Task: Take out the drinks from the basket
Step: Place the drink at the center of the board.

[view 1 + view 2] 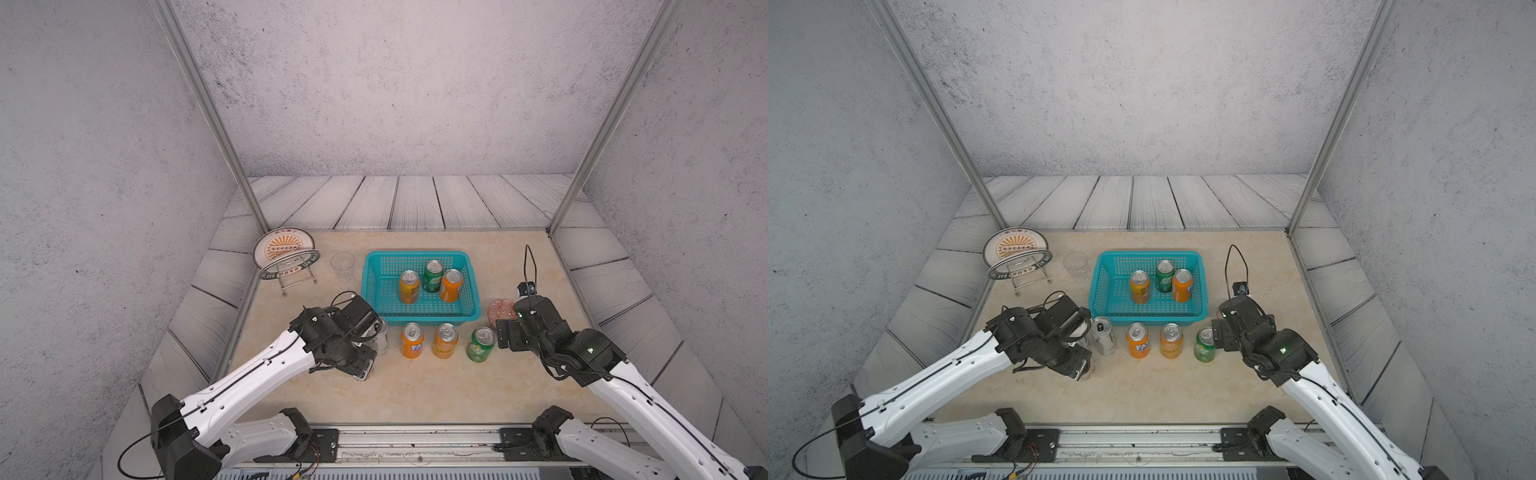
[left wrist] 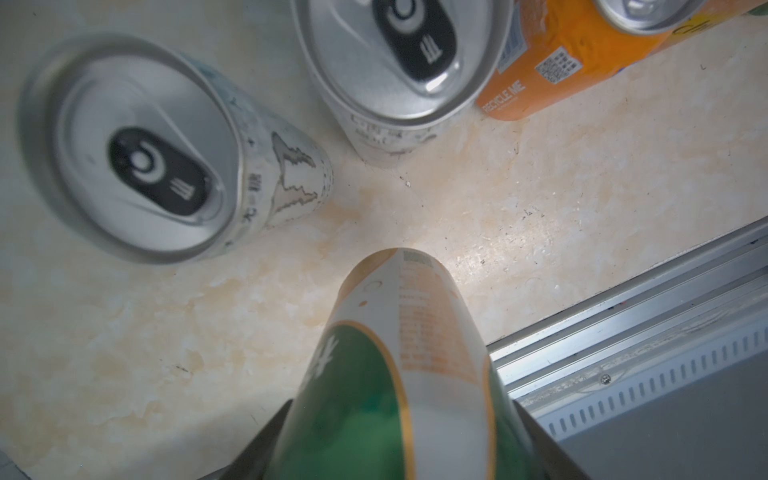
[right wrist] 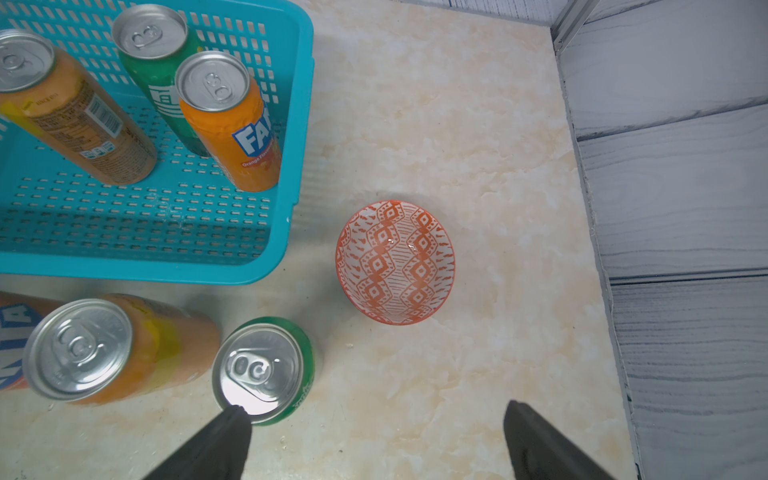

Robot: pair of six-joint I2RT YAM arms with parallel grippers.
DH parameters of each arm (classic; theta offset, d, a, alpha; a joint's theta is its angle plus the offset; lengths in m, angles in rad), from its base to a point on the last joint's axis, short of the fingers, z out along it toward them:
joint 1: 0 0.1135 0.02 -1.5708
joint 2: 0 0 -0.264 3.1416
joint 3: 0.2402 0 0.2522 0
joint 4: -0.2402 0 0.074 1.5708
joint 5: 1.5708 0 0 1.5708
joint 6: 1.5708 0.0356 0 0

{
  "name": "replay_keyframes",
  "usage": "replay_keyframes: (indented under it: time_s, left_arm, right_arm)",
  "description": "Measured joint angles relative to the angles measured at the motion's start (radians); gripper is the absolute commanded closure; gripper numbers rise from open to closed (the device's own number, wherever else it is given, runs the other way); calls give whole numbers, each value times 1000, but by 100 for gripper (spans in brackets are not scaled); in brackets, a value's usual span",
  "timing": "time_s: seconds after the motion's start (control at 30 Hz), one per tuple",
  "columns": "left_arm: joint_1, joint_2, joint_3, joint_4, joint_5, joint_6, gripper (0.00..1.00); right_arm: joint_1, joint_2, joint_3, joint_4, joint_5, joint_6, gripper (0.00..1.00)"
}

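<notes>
The white-green, gold-trimmed metal can [image 2: 399, 374] is clamped in my left gripper [image 2: 405, 440]; I'd lower it upright, clear of the slim silver cans [image 2: 137, 153]. My right gripper [image 3: 376, 411] gapes empty.

Orange metal can [image 2: 552, 62] on the surface [image 2: 498, 199], just beyond the left pincer [image 2: 399, 419]: "RECYCLE ME" in white up its side, QR code alongside; "FA" in white on blue in both top views.
White-and-green metal can [image 2: 415, 332], between that pincer's jaws: orange small print, too fine to read.
Second orange metal can [image 3: 232, 137], in the turquoise plastic mesh basket [image 3: 300, 137] ahead of the right pincer [image 3: 374, 415]: "FA" white on blue, "Orange Flav…" beneath.
</notes>
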Motion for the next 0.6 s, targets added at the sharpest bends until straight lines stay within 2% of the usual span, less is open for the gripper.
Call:
replay_keyframes:
  time_s: [0.23, 0.6]
  left_arm:
    - [-55, -2, -70, 31, -12, -70, 41]
    - [-89, -16, -158, 84, -31, -153, 41]
  right_arm:
    - [0, 0, 0, 0, 0, 0, 0]
    - [0, 0, 0, 0, 0, 0, 1]
